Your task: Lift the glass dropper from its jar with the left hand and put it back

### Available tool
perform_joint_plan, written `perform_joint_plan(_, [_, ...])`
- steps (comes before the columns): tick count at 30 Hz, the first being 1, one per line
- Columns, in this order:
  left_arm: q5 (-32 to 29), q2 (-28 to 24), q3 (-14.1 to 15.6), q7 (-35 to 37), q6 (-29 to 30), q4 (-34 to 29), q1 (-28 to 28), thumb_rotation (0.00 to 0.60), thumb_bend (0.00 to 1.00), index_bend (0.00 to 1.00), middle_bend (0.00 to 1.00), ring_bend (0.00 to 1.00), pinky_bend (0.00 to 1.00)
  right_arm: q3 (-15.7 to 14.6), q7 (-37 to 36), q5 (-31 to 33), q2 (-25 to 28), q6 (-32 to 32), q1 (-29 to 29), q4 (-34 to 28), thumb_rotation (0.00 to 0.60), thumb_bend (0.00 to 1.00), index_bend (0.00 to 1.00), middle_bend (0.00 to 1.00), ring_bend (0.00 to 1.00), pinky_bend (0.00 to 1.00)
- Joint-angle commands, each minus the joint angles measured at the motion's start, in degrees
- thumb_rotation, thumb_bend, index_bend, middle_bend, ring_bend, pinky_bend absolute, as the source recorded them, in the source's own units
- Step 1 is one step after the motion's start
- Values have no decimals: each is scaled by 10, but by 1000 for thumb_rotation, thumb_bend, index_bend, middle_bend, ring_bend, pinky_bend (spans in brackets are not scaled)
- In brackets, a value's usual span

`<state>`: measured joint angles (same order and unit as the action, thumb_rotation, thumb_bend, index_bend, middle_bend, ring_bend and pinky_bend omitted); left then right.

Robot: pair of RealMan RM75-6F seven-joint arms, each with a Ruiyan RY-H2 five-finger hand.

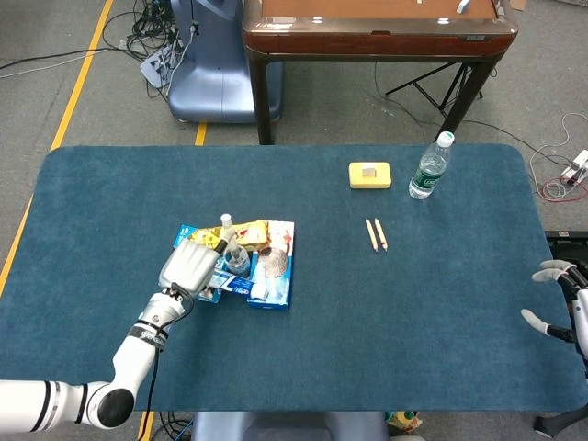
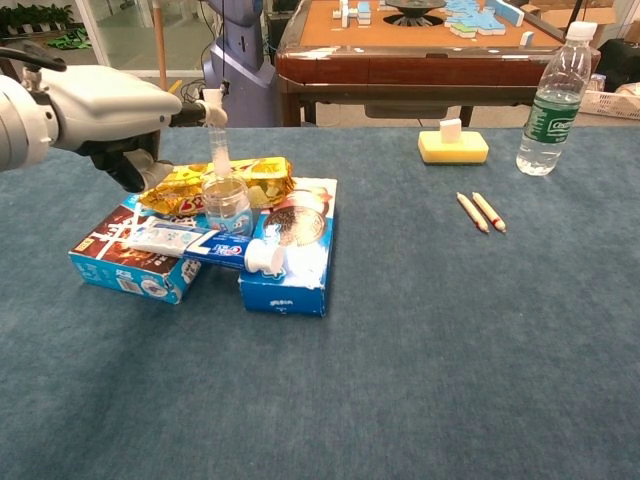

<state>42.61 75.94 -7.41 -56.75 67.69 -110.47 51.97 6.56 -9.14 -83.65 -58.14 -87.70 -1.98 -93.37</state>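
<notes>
Just past the fingertips of your left hand [image 2: 100, 105], the glass dropper [image 2: 215, 135] stands almost straight up with its tip down in the little jar [image 2: 227, 205]. Your fingers pinch its white bulb at the top. The dropper looks light, thin, smooth and easy to break, so hold the soft bulb, not the glass. Squeeze gently. The jar sits on a pile of snack boxes [image 2: 130, 255] and may tip. Your right hand [image 1: 562, 303] hangs far off, fingers spread, holding nothing.

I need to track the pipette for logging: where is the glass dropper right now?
In the chest view the glass dropper stands upright at upper left, its bulb pinched by the left hand, its tip down in the jar on the snack boxes.
</notes>
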Motion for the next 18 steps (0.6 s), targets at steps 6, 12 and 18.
perform_joint_plan(6, [-3,-2,5,8,-1,4,6,600,573,0,934,678,736,0,0,1,0,0,0,0,600,69,435,324,206,290])
perform_joint_plan(12, [17,-14,17,13,18,-17,-3,600,573,0,933,678,736,1,-1,1,1,-1,1,0,600,69,435,324,206,289])
perform_joint_plan(18, [44,-31,29,17,43,-46,-17,600,573,0,933,678,736,0,0,-1,0,-1,0,-1,600,69,435,324,206,290])
